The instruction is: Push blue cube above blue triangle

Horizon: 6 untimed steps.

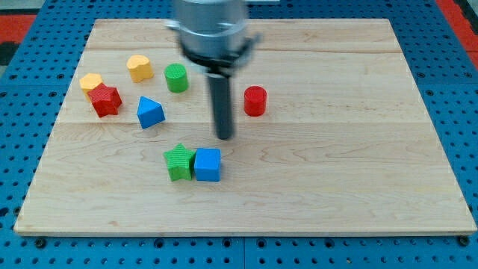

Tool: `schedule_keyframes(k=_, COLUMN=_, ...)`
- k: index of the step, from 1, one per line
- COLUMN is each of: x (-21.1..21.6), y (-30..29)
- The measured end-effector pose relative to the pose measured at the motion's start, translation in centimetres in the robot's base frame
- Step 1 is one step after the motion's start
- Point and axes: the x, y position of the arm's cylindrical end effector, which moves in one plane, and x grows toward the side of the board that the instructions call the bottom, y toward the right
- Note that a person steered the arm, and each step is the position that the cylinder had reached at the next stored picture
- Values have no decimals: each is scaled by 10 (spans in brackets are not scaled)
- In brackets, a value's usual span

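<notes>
The blue cube (208,164) sits low in the middle of the wooden board, touching a green star (179,161) on its left. The blue triangle (150,113) lies up and to the left of the cube. My tip (224,137) is just above and slightly right of the blue cube, with a small gap between them. The rod rises from the tip to the arm's grey end at the view's top.
A green cylinder (176,78), a yellow heart-like block (139,68), a yellow hexagon (91,82) and a red star (106,100) lie at the upper left. A red cylinder (255,101) stands right of the rod. The board (358,172) rests on a blue pegboard.
</notes>
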Motion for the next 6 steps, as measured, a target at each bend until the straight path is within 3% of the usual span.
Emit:
schedule_keyframes(k=1, x=54, y=-14)
schedule_keyframes(k=3, x=57, y=-142)
schedule_keyframes(k=5, x=67, y=-188)
schedule_keyframes(k=6, x=23, y=-227)
